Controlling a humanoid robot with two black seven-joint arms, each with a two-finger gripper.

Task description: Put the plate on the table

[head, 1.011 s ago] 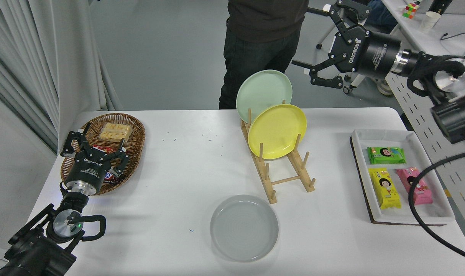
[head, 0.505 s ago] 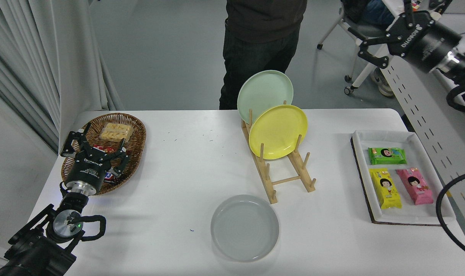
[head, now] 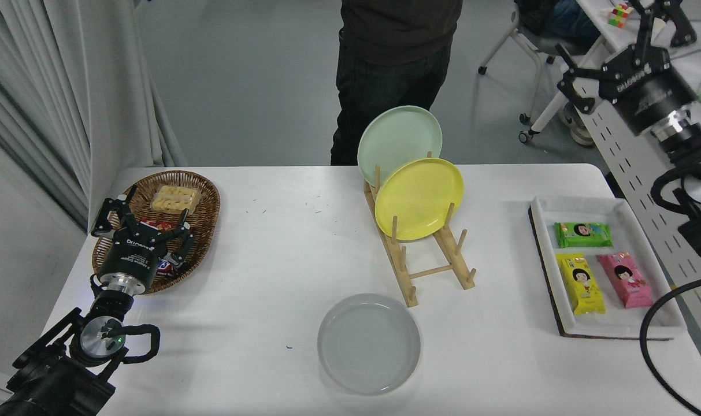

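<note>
the big white bench (head: 269, 260) holds everything. a person in dark clothes (head: 393, 69) stands at its far edge. the wooden rack (head: 428, 263) stands near the middle, toward the far edge, with a mint-green plate (head: 393, 136) and a yellow plate (head: 419, 196) standing up in it. a brown basket (head: 203, 208) with snacks sits at the far left corner. a white tray (head: 616, 326) with three snack packs sits by the right edge. the plate (head: 368, 343), round and gray, lies flat near the near edge, just in front of the rack. the left end effector (head: 145, 216) hangs over the basket, fingers spread and empty. the right end effector (head: 622, 49) is up past the far right corner, fingers wide apart, holding nothing.
</note>
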